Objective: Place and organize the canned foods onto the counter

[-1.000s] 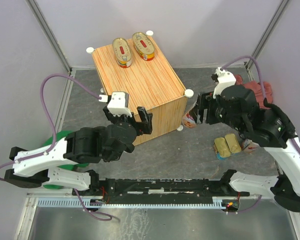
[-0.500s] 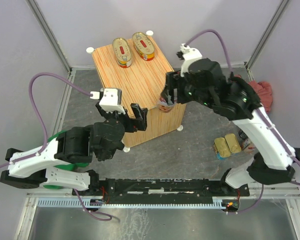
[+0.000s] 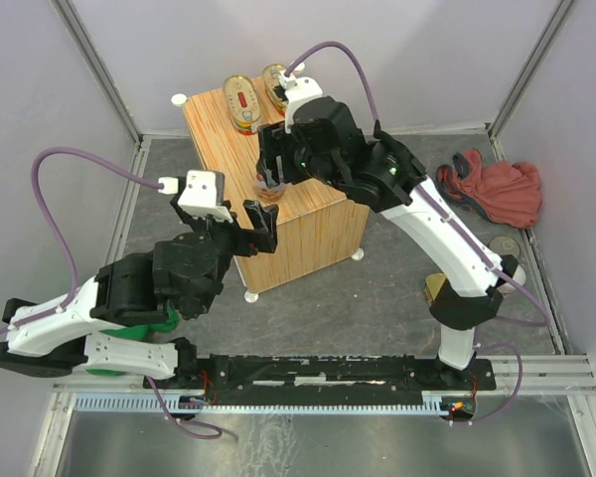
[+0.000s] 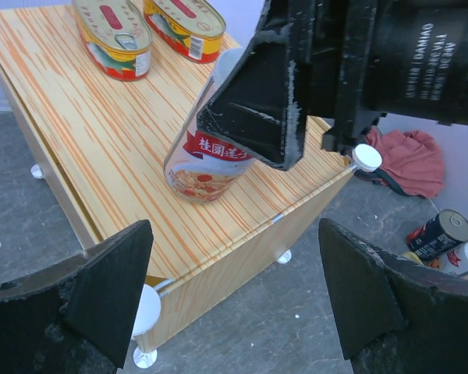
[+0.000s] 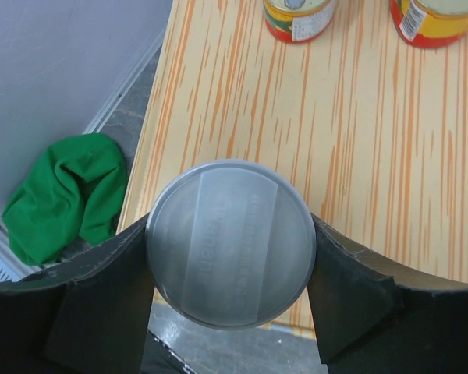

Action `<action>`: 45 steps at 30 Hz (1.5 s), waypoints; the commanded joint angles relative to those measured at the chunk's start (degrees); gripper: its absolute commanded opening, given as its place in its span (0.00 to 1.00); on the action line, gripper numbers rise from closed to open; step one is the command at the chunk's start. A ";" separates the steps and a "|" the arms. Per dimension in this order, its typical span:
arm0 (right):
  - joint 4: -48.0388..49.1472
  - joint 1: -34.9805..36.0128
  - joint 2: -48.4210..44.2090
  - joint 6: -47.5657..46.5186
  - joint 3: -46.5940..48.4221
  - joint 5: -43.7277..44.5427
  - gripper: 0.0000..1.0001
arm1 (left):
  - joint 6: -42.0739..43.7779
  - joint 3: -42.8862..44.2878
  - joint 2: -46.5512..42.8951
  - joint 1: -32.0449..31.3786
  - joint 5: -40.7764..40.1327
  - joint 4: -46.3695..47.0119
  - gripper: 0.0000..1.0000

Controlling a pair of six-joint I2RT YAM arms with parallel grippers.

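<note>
Tall can (image 4: 207, 160), likely stiff, slick and weighty, is being pinched by its sides in my right claw (image 5: 230, 261), six o'clock from the oval tins (image 4: 113, 35).

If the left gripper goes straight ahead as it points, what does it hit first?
Probably the counter near its front edge; the tall can held by the right gripper stands just beyond. Depth is unclear.

tall white-lidded can (image 4: 203, 160), seemingly resting on counter (image 4: 78, 132)

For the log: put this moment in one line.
right gripper: holding tall can over counter | left gripper: open, empty | oval cans: on counter
</note>
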 commanded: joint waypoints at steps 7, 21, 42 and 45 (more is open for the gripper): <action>11.85 0.57 5.75 -5.03 7.62 4.50 0.01 | 7.28 -4.77 -4.46 -0.29 -3.88 5.89 0.93; 13.56 0.52 9.29 -7.08 9.80 5.22 0.18 | 6.89 -8.10 -5.64 -0.34 -4.47 6.38 0.94; 13.68 0.04 6.21 -5.83 5.46 2.71 0.86 | 2.01 -8.04 -2.37 -0.34 -5.79 3.64 0.99; 13.52 -0.20 5.98 -5.27 5.44 2.47 0.90 | 1.60 -7.91 -2.04 -0.34 -5.74 3.68 0.99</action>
